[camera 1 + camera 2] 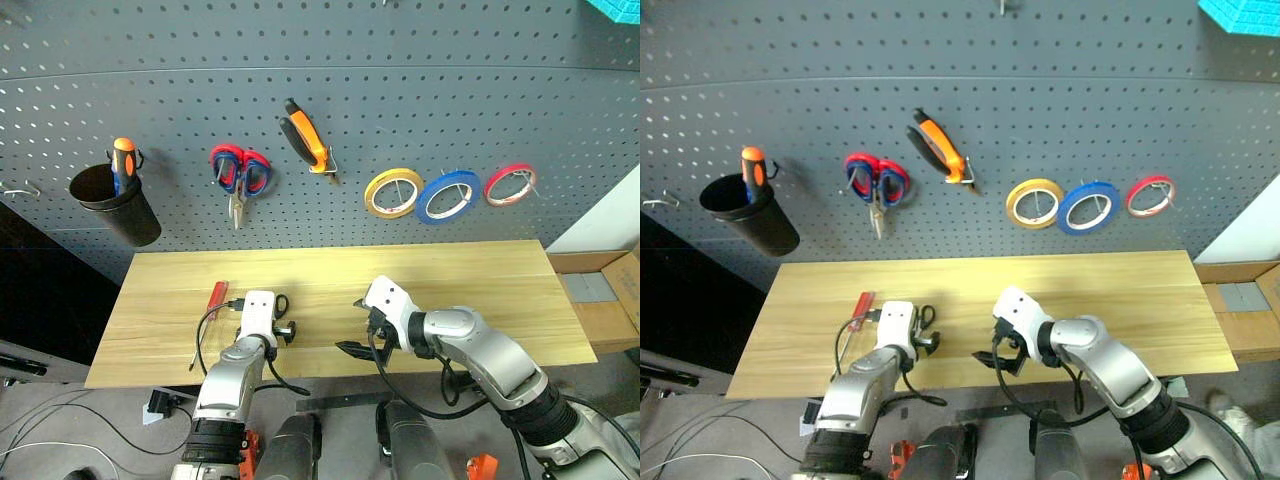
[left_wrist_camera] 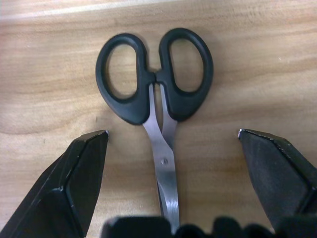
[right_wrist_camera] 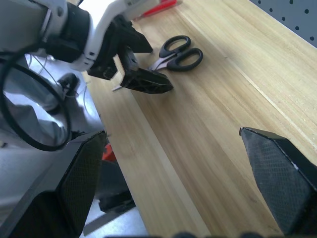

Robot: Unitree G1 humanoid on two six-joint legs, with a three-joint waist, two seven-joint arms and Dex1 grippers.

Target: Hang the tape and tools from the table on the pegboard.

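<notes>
Small black-handled scissors (image 2: 153,74) lie flat on the light wood table (image 1: 480,290). Their blades run between the spread fingers of my left gripper (image 1: 285,330), which is open just over them and holds nothing. To their left lies the red-handled screwdriver (image 1: 215,297). My right gripper (image 1: 356,325) is open and empty above the table's front middle, to the right of the scissors (image 3: 178,52). On the dark grey pegboard (image 1: 450,90) hang the orange-and-black pliers (image 1: 305,135) and the blue tape (image 1: 447,195).
Also on the pegboard are a black cup (image 1: 115,205) with an orange-handled screwdriver (image 1: 123,160), red-and-blue scissors (image 1: 240,175), a yellow tape roll (image 1: 393,192) and a red tape roll (image 1: 510,184). A cardboard box (image 1: 610,300) sits past the table's right end.
</notes>
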